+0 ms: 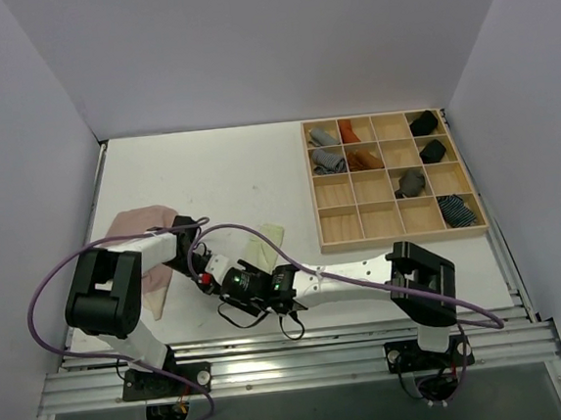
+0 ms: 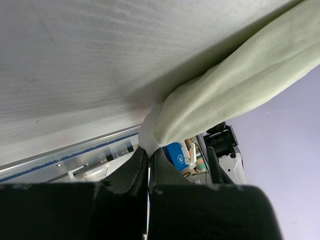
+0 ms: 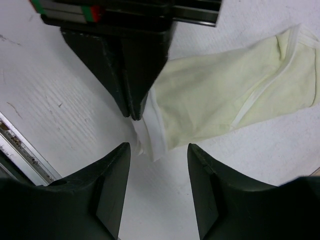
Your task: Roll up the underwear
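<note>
Pre-roll grip: left gripper (image 2: 149,159) clamped on the pale yellow-green cloth brief (image 3: 225,100), apparently at its hem.
Next, right gripper (image 3: 159,150), jaws apart, must pinch alongside, then roll.

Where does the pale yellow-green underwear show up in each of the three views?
Top external: the yellow-green underwear lies near the picture's middle, left of the wooden tray.
Left wrist: it runs from the shut left gripper at lower centre up to the upper right.
Right wrist: it fills the upper right.
Shared landmark: the left gripper pinching the cloth's white-hemmed corner, visible in both wrist views.
</note>
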Motion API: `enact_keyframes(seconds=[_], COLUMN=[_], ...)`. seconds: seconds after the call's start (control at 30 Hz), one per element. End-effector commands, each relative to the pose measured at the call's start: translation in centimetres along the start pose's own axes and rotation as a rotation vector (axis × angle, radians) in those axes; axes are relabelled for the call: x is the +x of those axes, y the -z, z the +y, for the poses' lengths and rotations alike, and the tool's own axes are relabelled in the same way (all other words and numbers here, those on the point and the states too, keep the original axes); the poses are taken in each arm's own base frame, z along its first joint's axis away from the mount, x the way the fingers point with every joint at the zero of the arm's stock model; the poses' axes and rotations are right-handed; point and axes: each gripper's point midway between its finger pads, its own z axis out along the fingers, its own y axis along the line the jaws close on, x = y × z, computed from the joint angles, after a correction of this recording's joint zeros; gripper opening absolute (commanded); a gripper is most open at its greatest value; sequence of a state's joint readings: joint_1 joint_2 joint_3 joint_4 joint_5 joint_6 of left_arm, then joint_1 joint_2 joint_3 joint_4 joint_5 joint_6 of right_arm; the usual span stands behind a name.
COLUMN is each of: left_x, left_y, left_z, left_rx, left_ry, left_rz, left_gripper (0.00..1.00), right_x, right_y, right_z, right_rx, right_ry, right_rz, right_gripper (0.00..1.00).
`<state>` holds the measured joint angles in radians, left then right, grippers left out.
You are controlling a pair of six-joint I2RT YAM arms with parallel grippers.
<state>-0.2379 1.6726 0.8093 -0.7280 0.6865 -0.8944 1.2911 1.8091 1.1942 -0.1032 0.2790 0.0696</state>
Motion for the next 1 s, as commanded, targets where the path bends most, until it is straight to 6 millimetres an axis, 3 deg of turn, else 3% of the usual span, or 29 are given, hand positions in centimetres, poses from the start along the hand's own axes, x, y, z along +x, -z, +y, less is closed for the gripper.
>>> enact_keyframes(seconds=[0.0,0.37,0.63,0.77,0.9,0.97], left_x=[0.1,-0.4,-0.5,-0.4,-0.6,-0.6], left_y=[0.7,0.5,0.5,0.5,0.7,0.8], left_z=[-0.8,-0.6,-0.4,-0.2,-0.4,-0.6], left_rx=[0.024,0.033,0.029,0.029,0.038,0.048], left_ry=[-0.006,0.018,0.036,0.042,0.050,0.051], left_rz=[0.021,0.027,0.029,0.036,0.031,0.033], left_gripper=[0.02,0.02,0.02,0.02,0.02,0.02], right_x=[-2.1,-0.6,-0.4,-0.4,0.0,0.5], right_y=[0.4,-1.4,-4.0,-4.3,-4.1,-4.1], right_z=[0.5,2.3,0.5,-0.1,-0.5,-0.5], right_rx=[0.002,-0.022,0.121,0.158,0.167,0.157], right_ry=[0.051,0.110,0.135,0.142,0.152,0.165], right_rz=[-0.058,-0.040,-0.042,-0.043,-0.043,-0.033], right_gripper=[0.45,0.45,0.39,0.36,0.27,0.13])
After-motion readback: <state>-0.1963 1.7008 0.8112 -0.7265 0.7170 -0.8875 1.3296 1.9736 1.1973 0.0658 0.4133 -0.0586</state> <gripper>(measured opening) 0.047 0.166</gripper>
